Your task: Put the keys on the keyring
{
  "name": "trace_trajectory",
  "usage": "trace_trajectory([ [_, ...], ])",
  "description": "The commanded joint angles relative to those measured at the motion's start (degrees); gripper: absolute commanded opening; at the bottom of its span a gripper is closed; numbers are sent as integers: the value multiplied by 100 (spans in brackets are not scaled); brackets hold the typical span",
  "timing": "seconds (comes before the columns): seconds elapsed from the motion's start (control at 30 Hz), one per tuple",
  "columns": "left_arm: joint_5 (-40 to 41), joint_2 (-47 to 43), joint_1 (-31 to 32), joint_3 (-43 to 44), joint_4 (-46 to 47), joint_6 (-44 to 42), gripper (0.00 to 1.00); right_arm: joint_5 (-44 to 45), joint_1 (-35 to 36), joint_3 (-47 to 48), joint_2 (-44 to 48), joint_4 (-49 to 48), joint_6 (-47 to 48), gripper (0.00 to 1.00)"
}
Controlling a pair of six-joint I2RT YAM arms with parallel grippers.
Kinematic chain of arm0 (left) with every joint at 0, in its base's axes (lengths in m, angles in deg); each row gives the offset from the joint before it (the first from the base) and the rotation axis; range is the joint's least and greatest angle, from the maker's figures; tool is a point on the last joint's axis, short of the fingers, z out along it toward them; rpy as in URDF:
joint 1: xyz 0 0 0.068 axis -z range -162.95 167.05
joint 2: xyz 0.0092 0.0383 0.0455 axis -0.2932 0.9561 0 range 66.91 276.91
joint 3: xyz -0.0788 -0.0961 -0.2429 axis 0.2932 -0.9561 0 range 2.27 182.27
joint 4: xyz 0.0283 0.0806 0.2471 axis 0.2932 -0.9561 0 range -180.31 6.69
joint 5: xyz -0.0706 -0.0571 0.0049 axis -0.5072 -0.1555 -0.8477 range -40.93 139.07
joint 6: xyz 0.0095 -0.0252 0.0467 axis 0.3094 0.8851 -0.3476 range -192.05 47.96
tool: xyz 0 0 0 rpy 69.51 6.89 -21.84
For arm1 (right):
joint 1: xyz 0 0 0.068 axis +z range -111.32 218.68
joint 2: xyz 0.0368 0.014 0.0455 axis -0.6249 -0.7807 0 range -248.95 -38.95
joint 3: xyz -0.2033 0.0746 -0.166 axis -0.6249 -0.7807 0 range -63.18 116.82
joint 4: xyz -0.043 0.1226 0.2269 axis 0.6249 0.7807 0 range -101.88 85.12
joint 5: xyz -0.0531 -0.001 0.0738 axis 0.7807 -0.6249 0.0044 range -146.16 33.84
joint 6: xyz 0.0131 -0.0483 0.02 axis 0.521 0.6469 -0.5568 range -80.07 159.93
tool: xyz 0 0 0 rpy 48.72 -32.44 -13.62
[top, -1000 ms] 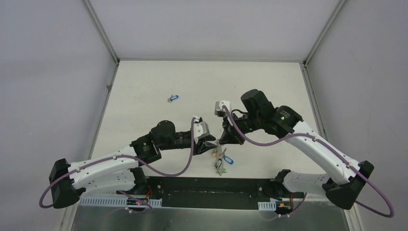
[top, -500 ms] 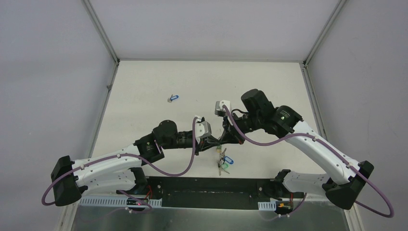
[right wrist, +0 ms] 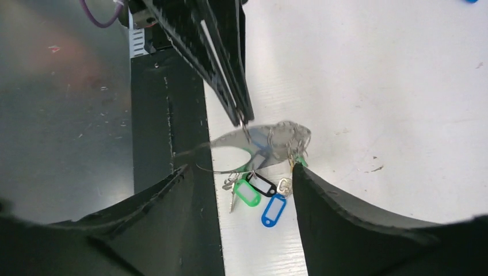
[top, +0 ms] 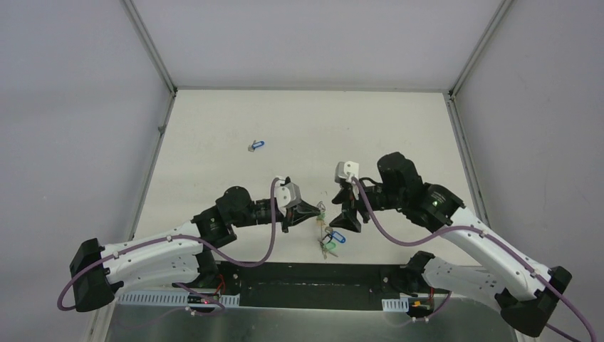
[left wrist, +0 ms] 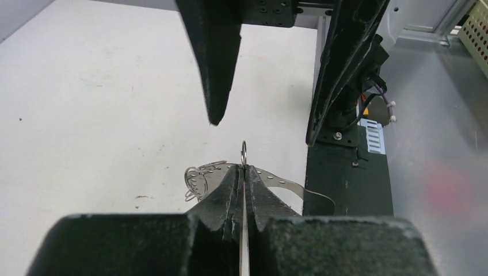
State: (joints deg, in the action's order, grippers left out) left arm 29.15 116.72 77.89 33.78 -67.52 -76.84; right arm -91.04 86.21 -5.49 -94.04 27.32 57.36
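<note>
My left gripper [left wrist: 244, 170] is shut on the rim of the keyring [left wrist: 286, 184], a thin perforated metal loop, and a small wire ring sticks up above the fingertips. From above, the keyring [top: 321, 211] hangs at the left gripper [top: 310, 211], with the keys [top: 330, 239] lying on the table below it. In the right wrist view keys with green [right wrist: 247, 193], black and blue [right wrist: 273, 210] tags lie on the table beneath the keyring. My right gripper [right wrist: 239, 169] stands open just right of the bunch, with nothing between its fingers. From above, the right gripper [top: 345, 215] is apart from the ring.
One loose key with a blue tag [top: 256, 146] lies on the white table [top: 399, 128] at the far left-centre. The black base plate [top: 313, 274] runs along the near edge, close to the keys lying on the table. Grey walls enclose the table.
My right gripper has opened, let go of the keyring and drawn back to the right. My left gripper has shut on the ring and shifted slightly left, with the keyring now hanging from it.
</note>
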Motion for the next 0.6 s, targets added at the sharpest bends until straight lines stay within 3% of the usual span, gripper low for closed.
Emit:
trace_trajectory([
  [0.0, 274, -527, 60, -390, 1224, 127, 0, 224, -35, -681, 769, -1556, -208, 66],
  [0.13, 25, -758, 60, -663, 1722, -11, 0, -29, -36, -1134, 1105, -2431, -434, 65],
  [0.3, -329, -810, 60, -777, 2117, -144, 0, -481, -41, -1381, 1123, -3226, -694, 52],
  [0.57, -451, -724, 59, -734, 2250, -171, 0, -960, -37, -1358, 959, -3552, -664, 28],
])
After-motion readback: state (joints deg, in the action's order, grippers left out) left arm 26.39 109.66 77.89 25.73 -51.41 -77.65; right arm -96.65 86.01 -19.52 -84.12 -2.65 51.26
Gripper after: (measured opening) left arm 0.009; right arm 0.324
